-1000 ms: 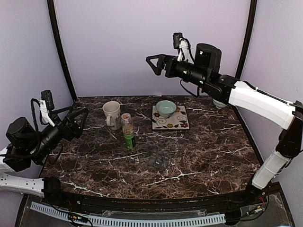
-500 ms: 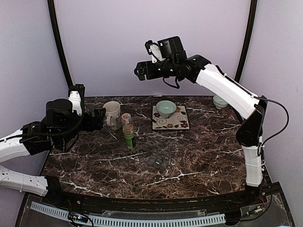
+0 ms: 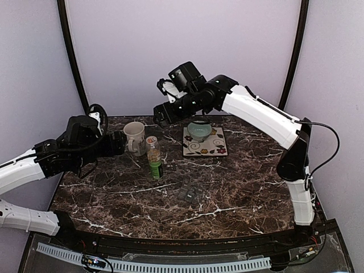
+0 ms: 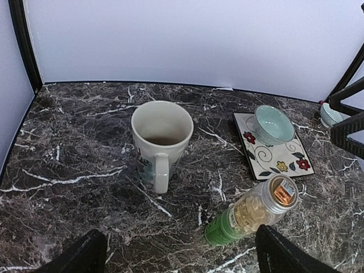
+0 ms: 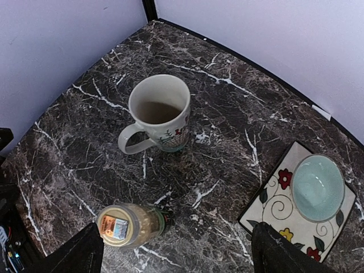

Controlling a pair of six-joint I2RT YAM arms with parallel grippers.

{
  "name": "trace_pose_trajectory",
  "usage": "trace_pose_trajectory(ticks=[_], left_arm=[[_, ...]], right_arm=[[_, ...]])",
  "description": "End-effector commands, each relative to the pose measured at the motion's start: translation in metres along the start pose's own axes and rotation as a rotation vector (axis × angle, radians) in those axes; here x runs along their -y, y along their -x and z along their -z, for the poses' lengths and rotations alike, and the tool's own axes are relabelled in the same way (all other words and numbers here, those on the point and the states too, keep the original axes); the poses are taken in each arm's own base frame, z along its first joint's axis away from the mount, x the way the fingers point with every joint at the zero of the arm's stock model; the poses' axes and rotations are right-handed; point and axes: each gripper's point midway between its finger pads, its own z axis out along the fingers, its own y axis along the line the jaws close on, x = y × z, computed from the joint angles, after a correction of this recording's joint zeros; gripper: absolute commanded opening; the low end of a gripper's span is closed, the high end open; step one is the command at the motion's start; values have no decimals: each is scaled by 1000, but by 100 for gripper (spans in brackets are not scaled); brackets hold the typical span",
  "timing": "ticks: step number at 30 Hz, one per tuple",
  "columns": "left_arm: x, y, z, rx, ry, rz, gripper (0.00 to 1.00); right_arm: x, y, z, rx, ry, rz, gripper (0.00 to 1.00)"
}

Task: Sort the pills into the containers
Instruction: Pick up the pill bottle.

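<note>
The bench looks like dark brown marble with white veins, smooth and faintly shiny. The mug is cream ceramic, with a glossy glaze outside and a duller inside. The bowl is pale green ceramic with a bright glaze. The square tile under it is smooth, white and glazed, with painted flowers. The bottle has a clear, shiny body, though I can't tell whether it is glass or plastic, and a glossy green wrap around its lower part. The containers look like dark grey plastic, dull and slightly see-through. The right arm has smooth white plastic shells and matt black joints. The back wall is flat, matt and pale.
</note>
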Motion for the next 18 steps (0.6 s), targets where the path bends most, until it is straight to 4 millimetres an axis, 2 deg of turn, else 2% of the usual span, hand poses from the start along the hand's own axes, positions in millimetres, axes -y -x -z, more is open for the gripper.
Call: trace_pose_trajectory(ticks=[1,8,18], left_arm=[[-2,-22,-7,-90,-25,75,93],[-6,-36,-14,-147,-19,142,93],[-8,-47,-18,-182,-16,187,93]], right_arm=[[-20,-10,-5,-30,59,7,91],[-40,-22,-11,-62,107,26,92],[-57,-36,-26,-93,141,39,93]])
